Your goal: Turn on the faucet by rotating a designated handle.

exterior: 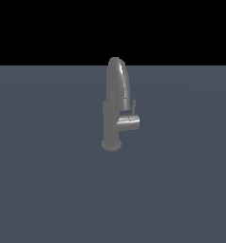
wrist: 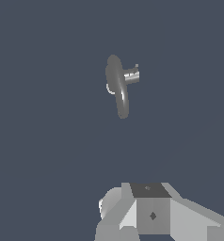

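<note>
A dull grey faucet (exterior: 113, 111) stands alone on a flat slate-blue tabletop (exterior: 43, 190), near the middle of the exterior view. Its round base flange rests on the surface, an upright cylindrical body rises from it, and a tall arched spout curves up over the top, with its crown just above the line where the tabletop meets the black background. A stubby horizontal cylinder sticks out of the body toward the exterior view's right, and the handle (exterior: 133, 107), a thin short rod, rises from that cylinder, close beside the spout but much smaller than it. No arm shows in the exterior view. In the wrist view the faucet (wrist: 118, 87) is seen from above, the arch of the spout foreshortened into a narrow loop, with the side cylinder jutting out of it and the handle (wrist: 136, 67) showing only as a tiny tip. Pale grey, blocky parts of the robot's wrist fill the lower edge of that picture, well apart from the faucet. The pincer's fingers cannot be made out, so I cannot tell whether it is open or closed.
</note>
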Tool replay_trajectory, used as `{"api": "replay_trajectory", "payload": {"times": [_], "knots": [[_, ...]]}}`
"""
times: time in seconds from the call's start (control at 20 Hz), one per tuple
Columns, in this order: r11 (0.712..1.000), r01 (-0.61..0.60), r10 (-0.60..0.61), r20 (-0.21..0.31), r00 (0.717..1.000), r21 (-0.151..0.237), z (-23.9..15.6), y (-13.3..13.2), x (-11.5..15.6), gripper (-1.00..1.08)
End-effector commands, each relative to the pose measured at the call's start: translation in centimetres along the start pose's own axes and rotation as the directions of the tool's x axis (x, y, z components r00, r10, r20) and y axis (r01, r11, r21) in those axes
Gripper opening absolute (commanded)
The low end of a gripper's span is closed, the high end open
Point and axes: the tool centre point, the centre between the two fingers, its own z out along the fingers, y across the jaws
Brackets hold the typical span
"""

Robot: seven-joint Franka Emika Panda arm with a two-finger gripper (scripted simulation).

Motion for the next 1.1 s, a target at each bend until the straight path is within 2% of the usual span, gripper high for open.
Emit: {"api": "replay_trajectory", "payload": {"times": [0.0,0.3,0.55,0.8,1.05], "knots": [[1.000,0.000,0.000,0.000,1.000,0.000,0.0,0.0,0.0,-1.00],[1.000,-0.011,0.011,0.012,1.000,0.009,0.1,0.0,0.5,-1.00],[0.999,-0.037,0.035,0.043,0.998,0.031,0.3,0.0,1.6,-1.00],[0.995,-0.080,0.074,0.092,0.993,0.064,0.8,0.1,3.3,-1.00],[0.984,-0.142,0.124,0.163,0.979,0.106,1.6,0.3,5.7,-1.00]]}}
